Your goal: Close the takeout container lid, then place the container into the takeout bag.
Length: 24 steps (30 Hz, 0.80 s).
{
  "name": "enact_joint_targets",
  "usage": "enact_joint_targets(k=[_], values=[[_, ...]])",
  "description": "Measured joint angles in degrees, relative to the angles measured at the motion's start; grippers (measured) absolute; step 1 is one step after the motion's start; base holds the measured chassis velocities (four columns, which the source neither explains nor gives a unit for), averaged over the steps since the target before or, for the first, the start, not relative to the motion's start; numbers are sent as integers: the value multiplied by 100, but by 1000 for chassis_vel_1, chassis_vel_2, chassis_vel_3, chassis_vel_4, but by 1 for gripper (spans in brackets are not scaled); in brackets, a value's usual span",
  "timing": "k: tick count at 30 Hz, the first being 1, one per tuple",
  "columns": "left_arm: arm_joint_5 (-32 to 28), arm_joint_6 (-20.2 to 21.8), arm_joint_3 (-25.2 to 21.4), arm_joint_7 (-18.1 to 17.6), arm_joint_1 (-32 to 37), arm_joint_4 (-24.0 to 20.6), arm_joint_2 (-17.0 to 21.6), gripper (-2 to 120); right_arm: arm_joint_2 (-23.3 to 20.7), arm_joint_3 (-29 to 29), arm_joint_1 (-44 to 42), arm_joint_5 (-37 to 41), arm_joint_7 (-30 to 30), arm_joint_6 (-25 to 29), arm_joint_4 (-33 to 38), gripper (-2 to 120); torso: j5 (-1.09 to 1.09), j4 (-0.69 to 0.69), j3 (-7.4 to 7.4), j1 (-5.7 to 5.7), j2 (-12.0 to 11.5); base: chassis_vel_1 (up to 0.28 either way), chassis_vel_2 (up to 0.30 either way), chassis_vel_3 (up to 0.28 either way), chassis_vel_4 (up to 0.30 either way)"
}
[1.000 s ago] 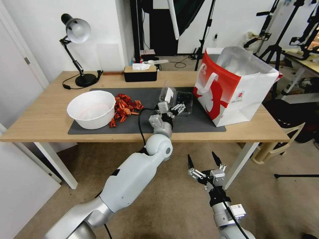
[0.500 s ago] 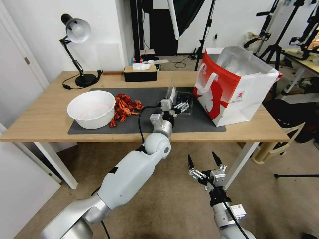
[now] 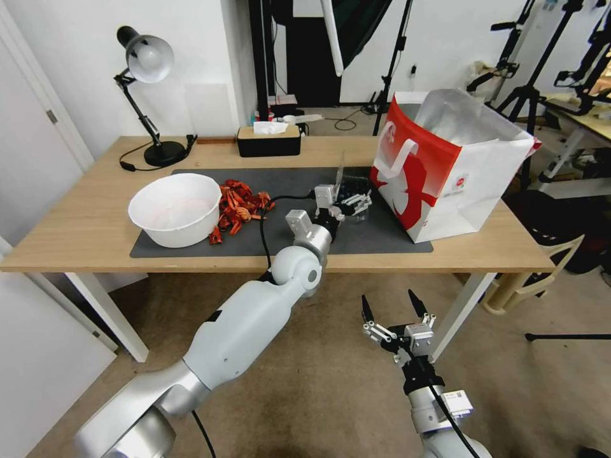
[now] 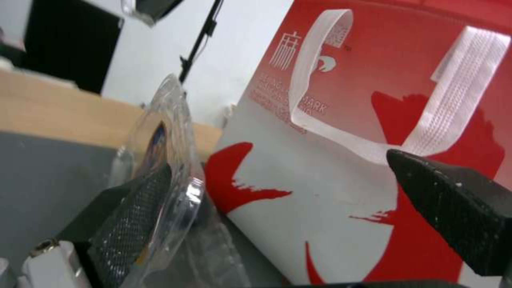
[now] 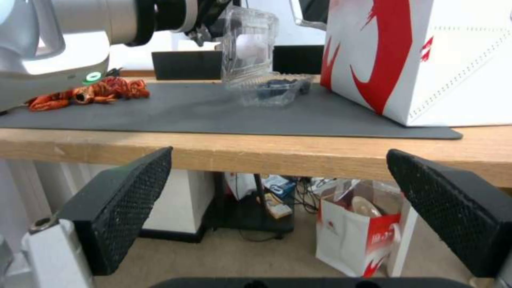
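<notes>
Clear plastic is the thing to look at in the head view. The takeout container [image 3: 352, 198] sits on the dark mat [image 3: 191, 245] on the counter [image 3: 76, 235], just beside the takeout bag [image 3: 445, 165]. Its lid [image 3: 339, 179] stands up on edge, so it is not shut yet. Nothing has gone into the bag. So the first job looks about half done, and the second job has not begun. The left arm reaches out long over the counter, and the left end effector [image 3: 347, 205] is at the container. The right end effector [image 3: 393, 310] hangs low in front of the counter, pointing forward, with its fingers wide apart and nothing in them.

From the left wrist view, one black finger [image 4: 133, 224] presses on the outside of the standing lid [image 4: 171, 132]. The other finger is well apart from it, out in front of the red and white bag [image 4: 347, 160]. The end effector is wide open and pushes; it does not pinch.

From the right wrist view, the lid [image 5: 249, 44] stands nearly straight up over the berry half [image 5: 275, 91], with the left arm [image 5: 96, 20] behind it.
</notes>
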Motion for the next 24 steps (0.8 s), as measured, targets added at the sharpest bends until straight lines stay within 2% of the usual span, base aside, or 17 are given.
enact_joint_targets(k=[3,9,13,16,24], values=[[-661,269,-119,-10,-38,-31,-48,100,-1,0,18,1,9,0,-14,100,0,-1,0,0,0,0,0,0,0],[-1333,615,-226,-137,-115,-62,-64,100,-2,-4,42,3,14,0,-39,100,0,0,0,0,0,0,0,0,0],[-1774,874,-308,-358,-192,-115,-94,100,-2,-11,58,3,16,0,-63,100,0,0,0,0,0,0,0,0,0],[-2259,1059,-437,-662,-274,-127,-205,100,9,-18,72,-16,17,0,-79,100,0,0,0,0,0,0,0,0,0],[-2684,1312,-569,-1002,-336,-51,-370,100,5,-18,57,-41,20,14,-103,100,0,-1,0,0,0,0,0,0,0]])
